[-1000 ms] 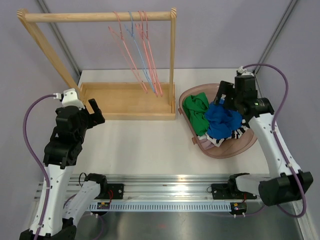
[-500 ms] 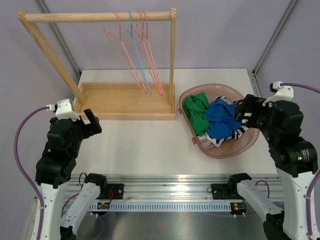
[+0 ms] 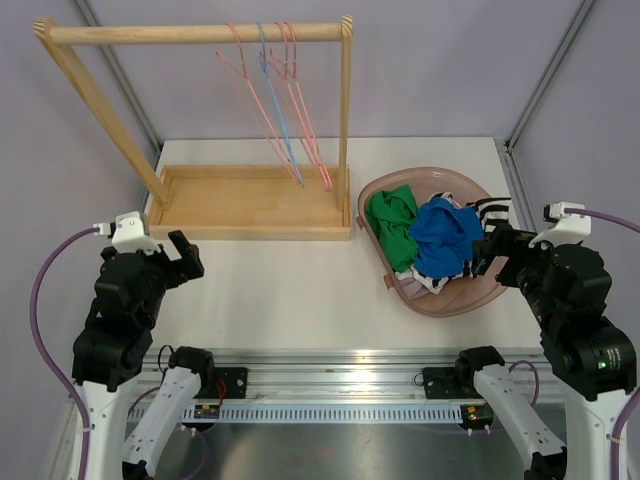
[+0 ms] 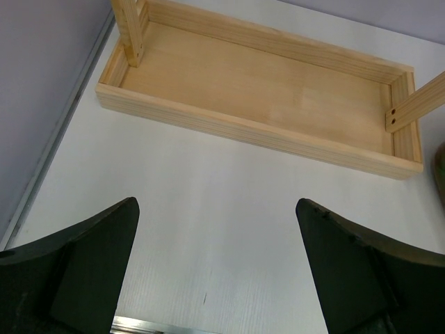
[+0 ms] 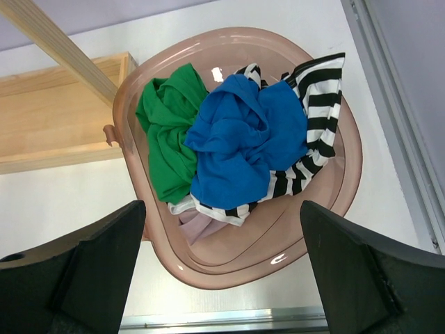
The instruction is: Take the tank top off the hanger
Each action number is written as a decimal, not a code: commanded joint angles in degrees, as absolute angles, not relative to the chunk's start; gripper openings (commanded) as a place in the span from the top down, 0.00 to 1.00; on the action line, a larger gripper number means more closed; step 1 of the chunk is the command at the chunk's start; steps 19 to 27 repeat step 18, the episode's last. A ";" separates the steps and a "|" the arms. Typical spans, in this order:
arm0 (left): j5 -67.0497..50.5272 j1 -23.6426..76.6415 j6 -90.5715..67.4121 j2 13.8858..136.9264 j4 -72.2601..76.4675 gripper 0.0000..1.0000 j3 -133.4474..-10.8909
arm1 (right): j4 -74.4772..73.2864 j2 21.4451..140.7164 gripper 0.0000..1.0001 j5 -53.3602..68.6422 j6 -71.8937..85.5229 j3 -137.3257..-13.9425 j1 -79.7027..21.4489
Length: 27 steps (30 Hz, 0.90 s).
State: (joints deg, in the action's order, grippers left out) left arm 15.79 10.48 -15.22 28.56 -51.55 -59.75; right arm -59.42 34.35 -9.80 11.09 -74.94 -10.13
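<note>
Left gripper (image 4: 215, 209) and right gripper (image 5: 222, 209) gaped empty, parked clear. Hangers (image 3: 290, 120) hung bare, garments (image 3: 440, 235) heaped in basket (image 3: 450, 308): job looked finished.

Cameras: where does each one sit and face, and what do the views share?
Top external: above and behind the arms, looking down on the table, rack and basket; both arms show, with left gripper and right gripper.
Left wrist: looks down and forward at the rack's tray; its open fingers at the bottom.
Right wrist: looks down into the basket of clothes; its open fingers at the bottom.
Shared: top and left wrist, the tray; top and right wrist, the basket.
</note>
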 commanded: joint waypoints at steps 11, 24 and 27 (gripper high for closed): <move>13.27 10.72 -15.03 25.93 -48.16 0.01 -57.75 | -56.16 35.77 0.00 -6.95 10.72 -72.16 -10.46; 13.53 10.72 -14.68 26.01 -47.99 0.01 -57.83 | -56.60 37.09 0.00 -6.06 11.16 -71.63 -10.37; 13.53 10.72 -14.68 26.01 -47.99 0.01 -57.83 | -56.60 37.09 0.00 -6.06 11.16 -71.63 -10.37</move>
